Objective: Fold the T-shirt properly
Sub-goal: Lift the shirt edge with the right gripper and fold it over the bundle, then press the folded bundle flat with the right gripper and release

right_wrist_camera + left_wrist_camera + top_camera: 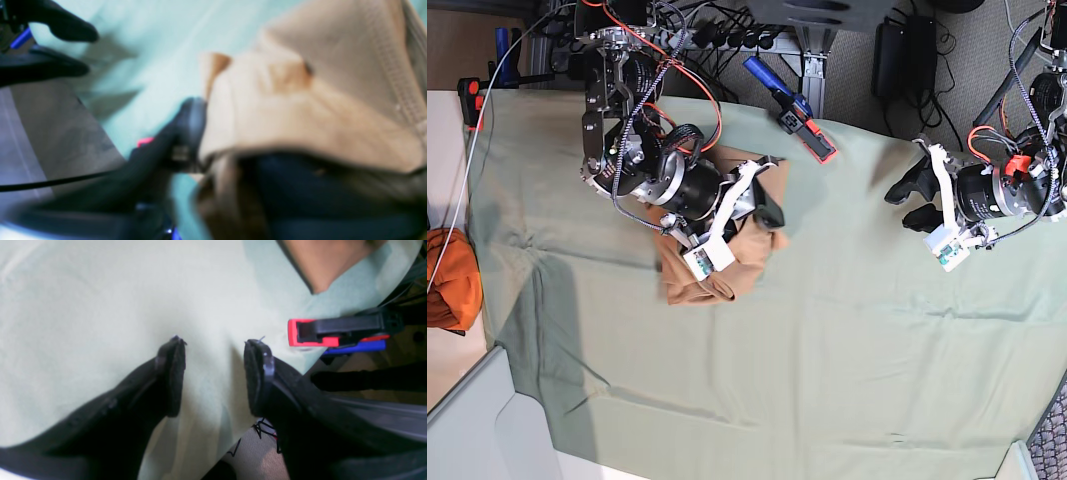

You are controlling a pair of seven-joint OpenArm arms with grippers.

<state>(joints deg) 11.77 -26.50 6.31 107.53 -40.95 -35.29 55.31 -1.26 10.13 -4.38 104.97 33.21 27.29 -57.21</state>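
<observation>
Could snag and drag the T-shirt, bunched on the table cloth near the base view's centre, if withdrawn with fabric draped over one finger, spoiling the fold. Reaches over the bundle's 1 o'clock corner with the right gripper, grip unreadable through blur; holds the left gripper at 3 o'clock, part open, holding nothing.

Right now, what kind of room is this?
Probably a robot lab: a table under a pale sage-green cloth, a red-and-black spring clamp pinning that cloth, tangled black cables behind, and a plain peach-brown T-shirt being folded.
</observation>
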